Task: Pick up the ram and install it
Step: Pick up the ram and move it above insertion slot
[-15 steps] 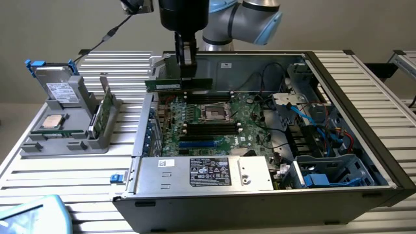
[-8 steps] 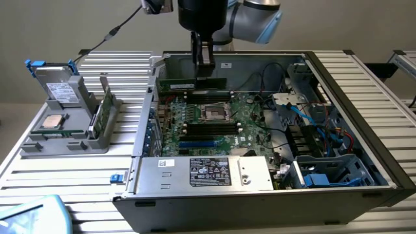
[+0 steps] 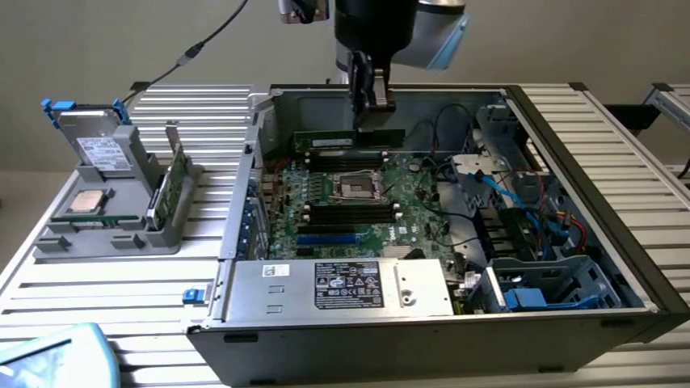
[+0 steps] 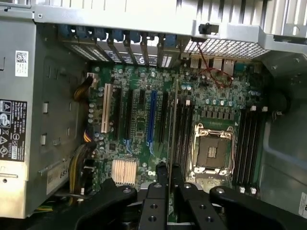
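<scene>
One ram (image 3: pixel 347 140) hangs clamped in the tool (image 3: pixel 373 111), seemingly above the motherboard (image 3: pixel 415 190).

The arm (image 3: pixel 376 24) ends in a glossy black cylinder with a pale blue-grey joint cap (image 3: pixel 437 36). The tool (image 4: pixel 168 175) is matte black, its linked bars dotted with small round screw holes.

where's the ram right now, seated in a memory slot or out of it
Out. The ram hangs on edge in the shut claw above the motherboard, not pushed into any memory slot.
</scene>
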`<state>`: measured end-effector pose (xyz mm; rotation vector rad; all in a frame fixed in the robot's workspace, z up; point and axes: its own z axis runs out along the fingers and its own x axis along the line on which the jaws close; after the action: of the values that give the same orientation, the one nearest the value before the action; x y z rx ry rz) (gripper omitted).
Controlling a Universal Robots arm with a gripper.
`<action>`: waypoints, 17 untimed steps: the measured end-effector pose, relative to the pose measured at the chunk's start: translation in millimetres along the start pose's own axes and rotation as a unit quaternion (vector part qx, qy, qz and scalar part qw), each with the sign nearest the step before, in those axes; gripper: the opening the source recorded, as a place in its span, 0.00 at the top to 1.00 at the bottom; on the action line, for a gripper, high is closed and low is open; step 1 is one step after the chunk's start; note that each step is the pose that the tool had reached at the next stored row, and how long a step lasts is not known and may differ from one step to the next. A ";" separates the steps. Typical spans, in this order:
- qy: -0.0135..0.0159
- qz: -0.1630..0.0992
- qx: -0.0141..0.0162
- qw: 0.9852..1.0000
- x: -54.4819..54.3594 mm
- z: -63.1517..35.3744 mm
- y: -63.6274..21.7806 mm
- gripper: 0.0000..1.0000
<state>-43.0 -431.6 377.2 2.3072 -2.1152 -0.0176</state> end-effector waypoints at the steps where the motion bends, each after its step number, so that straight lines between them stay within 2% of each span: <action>1: 0.000 0.000 0.000 1.000 0.4 -0.1 -4.1 0.86; 3: 0.000 0.000 0.000 1.000 1.1 -0.1 -13.0 0.86; 6: 0.000 0.000 0.000 1.000 -0.1 1.1 -20.2 0.86; 17: 0.000 0.013 -0.001 1.000 -11.0 19.4 -21.9 0.86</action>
<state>-22.4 -418.7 357.4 2.2800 -2.1436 -0.0191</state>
